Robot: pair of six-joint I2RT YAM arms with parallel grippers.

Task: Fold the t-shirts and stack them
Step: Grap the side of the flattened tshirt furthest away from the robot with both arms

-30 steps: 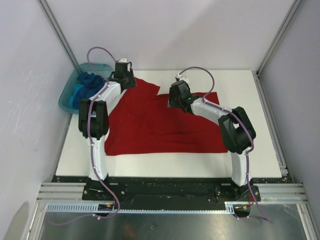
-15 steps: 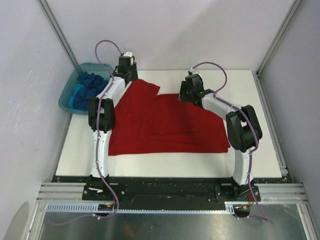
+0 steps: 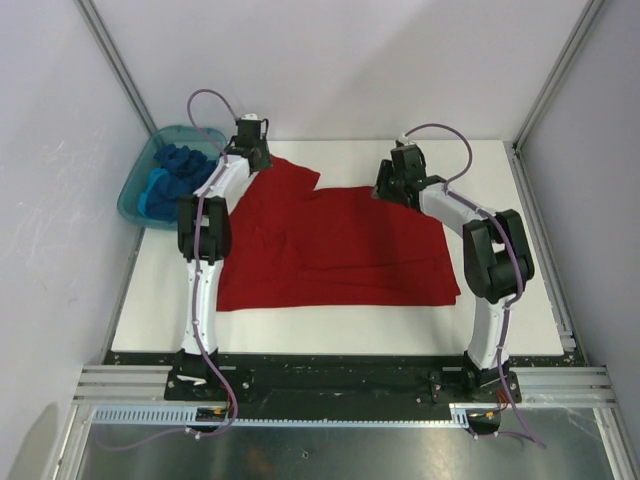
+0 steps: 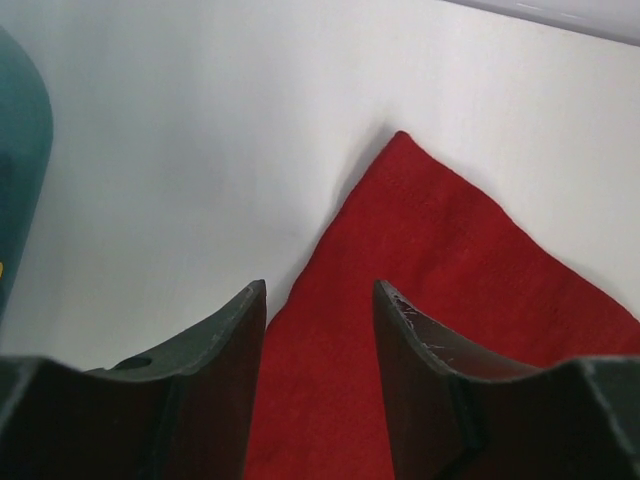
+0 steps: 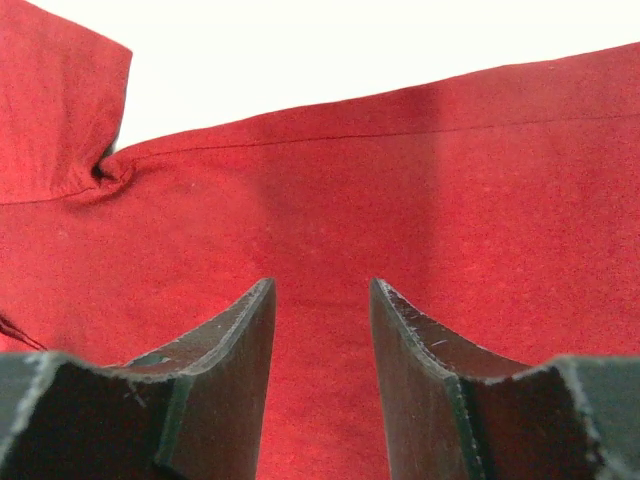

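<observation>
A large bright red t-shirt lies spread on the white table. My left gripper hovers over its far left corner; in the left wrist view the jaws stand open over the pointed red corner. My right gripper is over the shirt's far edge; in the right wrist view the jaws stand open above flat red cloth, holding nothing. Royal blue and lighter blue shirts lie crumpled in the tub at the far left.
The translucent teal plastic tub sits at the table's far left corner, off the table's left edge; its rim shows in the left wrist view. Metal frame posts stand at both back corners. White table shows right of the shirt.
The right arm has moved toward the far side of the table. The right gripper went right and back to the shirt's far edge. The shirt's right part now lies flatter.
</observation>
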